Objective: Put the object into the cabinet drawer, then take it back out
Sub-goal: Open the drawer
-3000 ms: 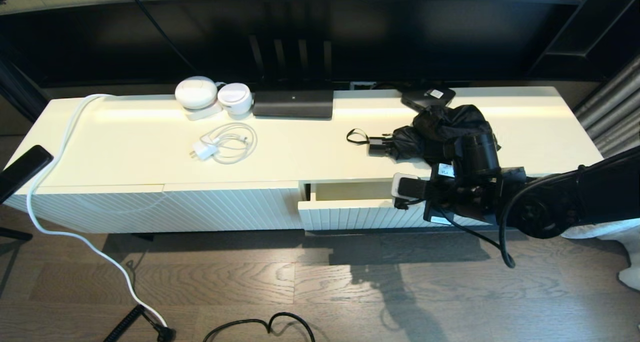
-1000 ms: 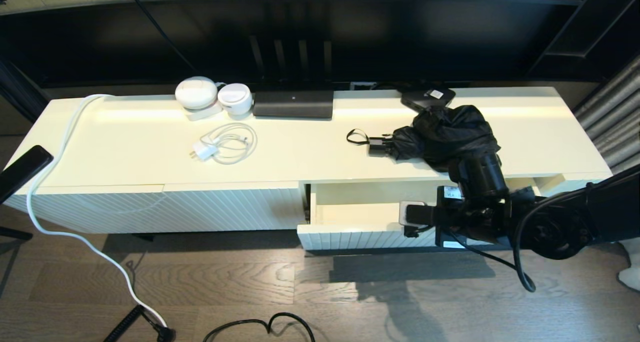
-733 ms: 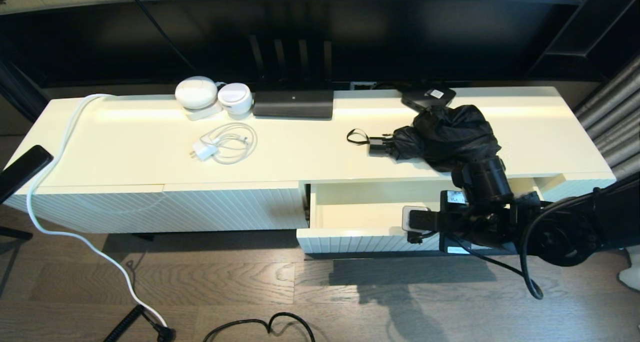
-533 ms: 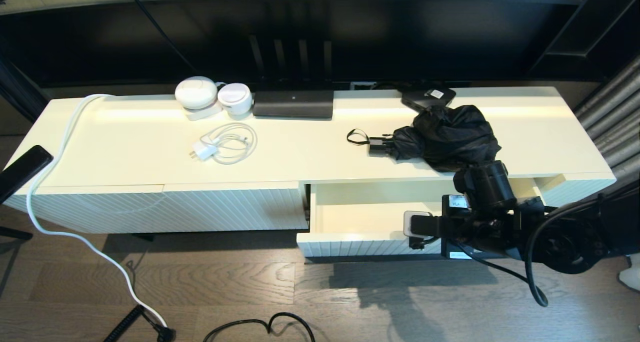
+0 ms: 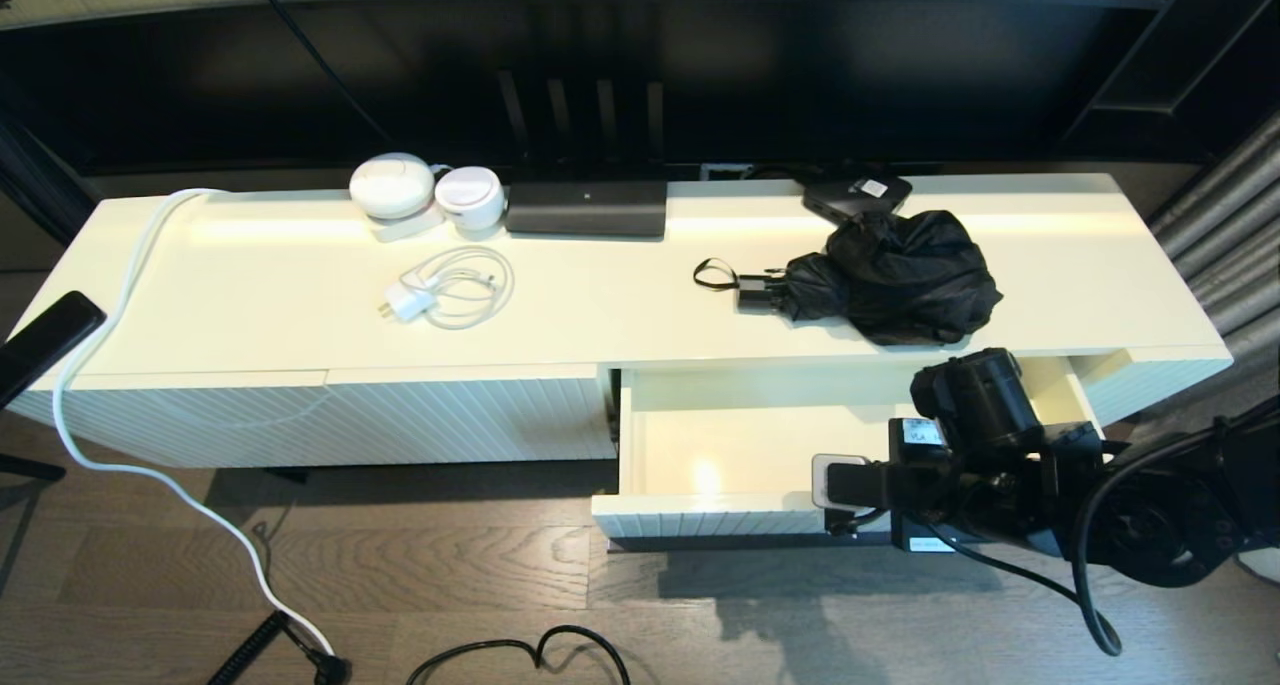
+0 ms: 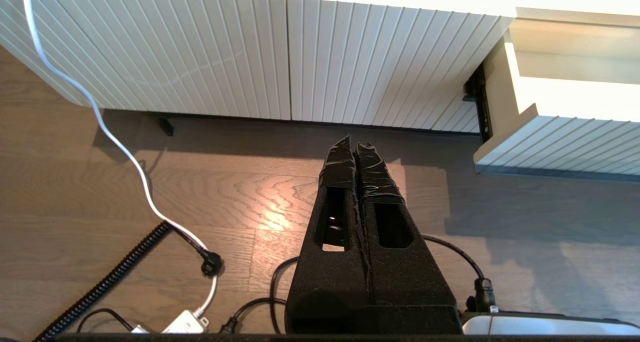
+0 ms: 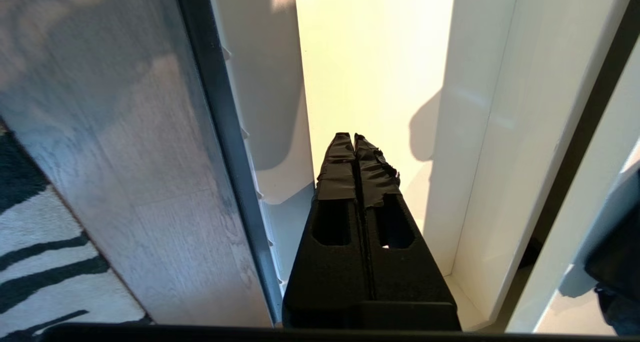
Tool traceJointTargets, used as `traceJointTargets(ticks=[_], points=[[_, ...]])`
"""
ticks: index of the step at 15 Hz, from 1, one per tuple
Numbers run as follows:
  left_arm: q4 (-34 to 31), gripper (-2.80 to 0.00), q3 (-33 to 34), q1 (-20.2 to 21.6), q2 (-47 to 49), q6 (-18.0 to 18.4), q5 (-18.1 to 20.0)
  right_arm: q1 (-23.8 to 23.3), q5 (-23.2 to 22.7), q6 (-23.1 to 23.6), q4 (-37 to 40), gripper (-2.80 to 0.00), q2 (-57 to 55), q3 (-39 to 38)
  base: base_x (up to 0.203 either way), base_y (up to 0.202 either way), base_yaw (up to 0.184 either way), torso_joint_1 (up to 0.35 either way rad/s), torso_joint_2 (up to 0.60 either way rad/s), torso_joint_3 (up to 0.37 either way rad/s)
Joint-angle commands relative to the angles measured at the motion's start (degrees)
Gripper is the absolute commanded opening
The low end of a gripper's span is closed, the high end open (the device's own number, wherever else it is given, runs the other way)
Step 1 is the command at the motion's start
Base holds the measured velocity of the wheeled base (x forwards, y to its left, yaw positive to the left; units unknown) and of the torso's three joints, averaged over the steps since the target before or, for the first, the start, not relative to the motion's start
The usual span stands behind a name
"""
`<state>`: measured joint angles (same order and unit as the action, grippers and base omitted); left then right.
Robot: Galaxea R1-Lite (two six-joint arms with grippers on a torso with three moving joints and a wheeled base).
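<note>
- Head view: umbrella (image 5: 880,280) lies lengthwise along the cabinet top (image 5: 620,305), handle toward the robot's left.
- Right gripper (image 7: 355,138) pressed together inside the open drawer (image 5: 720,450).
- Left gripper (image 6: 356,145) together, empty.

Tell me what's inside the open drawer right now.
The drawer shows only its bare cream floor, with the shut right gripper reaching in. The umbrella lies on the cabinet top above. The right arm covers the drawer's right end in the head view.
</note>
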<state>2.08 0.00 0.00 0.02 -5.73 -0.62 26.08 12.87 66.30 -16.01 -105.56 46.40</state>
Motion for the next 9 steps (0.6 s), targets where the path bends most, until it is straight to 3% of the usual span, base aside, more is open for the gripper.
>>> traceJointTargets(ticks=[1,9], points=[[0.0,-2.8,0.0,0.0,0.0,-0.1,0.0,0.7,-0.1,-0.3,0.0,-2.8,0.6,-1.5,0.0,0.0,0.0,0.0,0.0,0.0],[0.0,-2.8,0.0,0.0,0.0,-0.1,0.0,2.2,-0.2,-0.6,0.0,-2.8,5.5,-8.3,0.0,0.0,0.0,0.0,0.0,0.0]])
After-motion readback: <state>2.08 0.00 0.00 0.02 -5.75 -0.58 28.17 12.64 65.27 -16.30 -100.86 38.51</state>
